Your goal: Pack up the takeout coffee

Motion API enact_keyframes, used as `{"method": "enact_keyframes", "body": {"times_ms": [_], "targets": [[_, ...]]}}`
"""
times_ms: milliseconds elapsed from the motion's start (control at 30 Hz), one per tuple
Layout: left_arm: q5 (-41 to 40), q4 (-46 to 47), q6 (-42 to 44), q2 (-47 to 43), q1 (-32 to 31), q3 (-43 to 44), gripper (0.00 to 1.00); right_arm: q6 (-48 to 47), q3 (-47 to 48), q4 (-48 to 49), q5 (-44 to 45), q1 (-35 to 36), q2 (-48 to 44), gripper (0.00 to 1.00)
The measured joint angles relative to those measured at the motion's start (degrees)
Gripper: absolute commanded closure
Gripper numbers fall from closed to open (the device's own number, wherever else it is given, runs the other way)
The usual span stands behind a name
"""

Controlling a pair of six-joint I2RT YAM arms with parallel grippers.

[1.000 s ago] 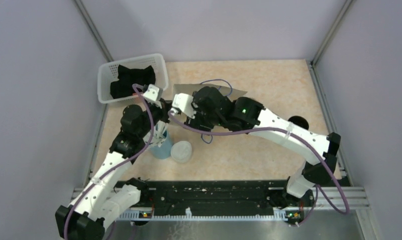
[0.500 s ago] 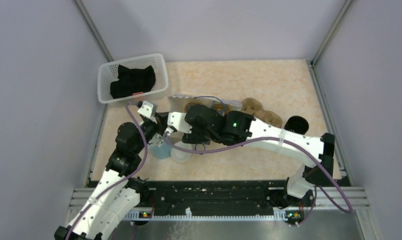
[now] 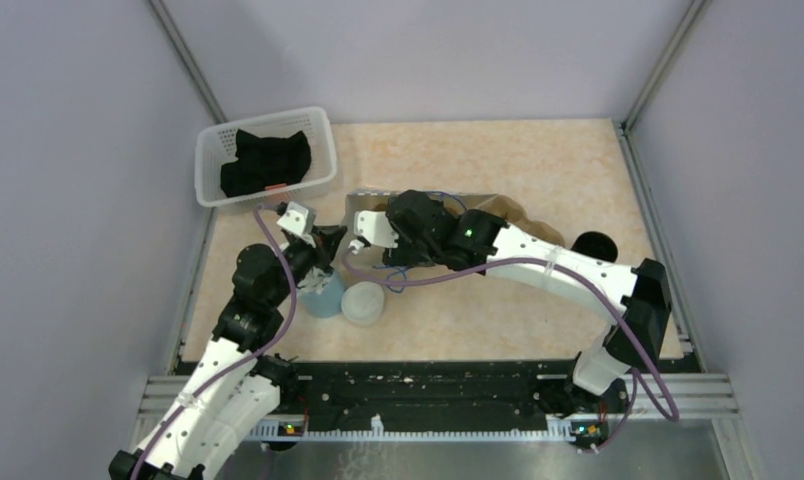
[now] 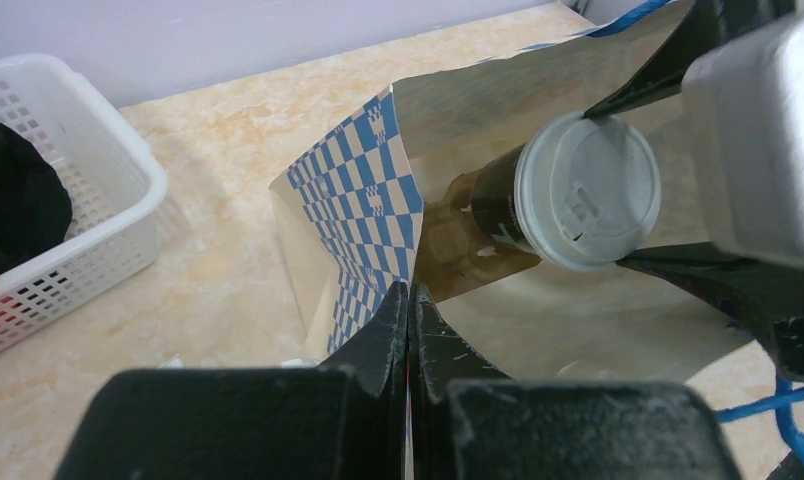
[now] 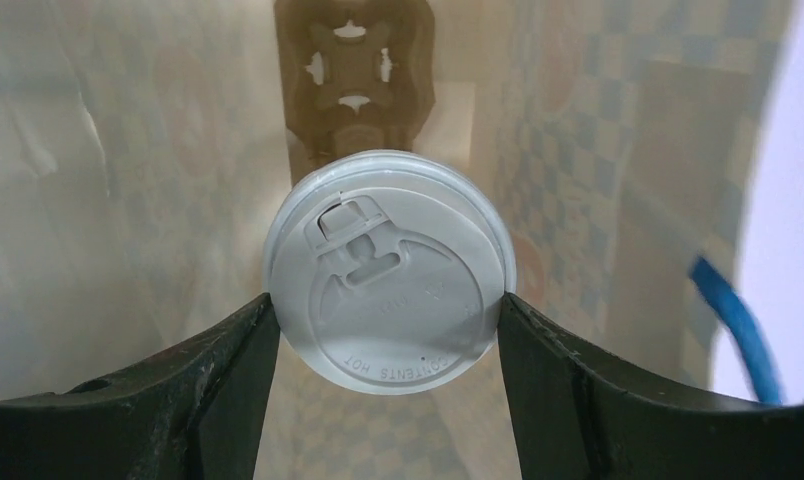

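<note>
The takeout coffee (image 5: 388, 285), a dark cup with a greyish-white lid (image 4: 578, 190), lies on its side in the mouth of a paper bag (image 4: 358, 170) with blue checks outside. My right gripper (image 5: 386, 300) is shut on it, one finger against each side of the lid. In the top view the right gripper (image 3: 363, 235) is at the bag's (image 3: 503, 208) left end. My left gripper (image 4: 408, 290) is shut on the bag's left rim, holding the mouth apart. A brown cardboard cup carrier (image 5: 353, 60) lies deep inside the bag.
A light blue cup (image 3: 323, 295) and a white-lidded cup (image 3: 363, 303) stand just in front of the grippers. A white basket (image 3: 210, 150) holding black cloth sits at the back left. Grey walls close in the table on three sides.
The left gripper drew back from the basket's edge toward the blue cup. The right arm dipped down and left, then came to the bag's mouth.
</note>
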Motion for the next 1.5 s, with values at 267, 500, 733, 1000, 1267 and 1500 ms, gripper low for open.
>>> {"method": "enact_keyframes", "body": {"times_ms": [267,500,733,1000,1267,1500], "targets": [[-2.2,0.0,-0.7,1.0,0.0,0.4,1.00,-2.5,-2.9,1.4,-5.3,-0.7,-0.3,0.83],[-3.7,1.4,-2.2,2.0,0.0,0.7,1.00,-1.9,-4.9,-1.1,-8.4,-0.7,-1.9,0.82],[-4.0,1.6,-4.0,1.9,0.0,0.7,1.00,-1.3,-4.9,-1.3,-8.9,-0.7,-1.9,0.82],[-4.0,1.1,-4.6,-0.1,0.0,-0.9,1.00,-2.2,-4.7,1.0,-5.6,-4.5,0.5,0.82],[-3.6,0.5,-4.5,-0.5,0.0,-1.4,1.00,-5.5,-4.9,5.0,-4.9,-7.1,0.6,0.82],[-3.6,-0.4,-4.1,-0.5,0.0,-1.4,1.00,-5.9,-4.9,5.7,-6.2,-8.8,2.4,0.83]]}}
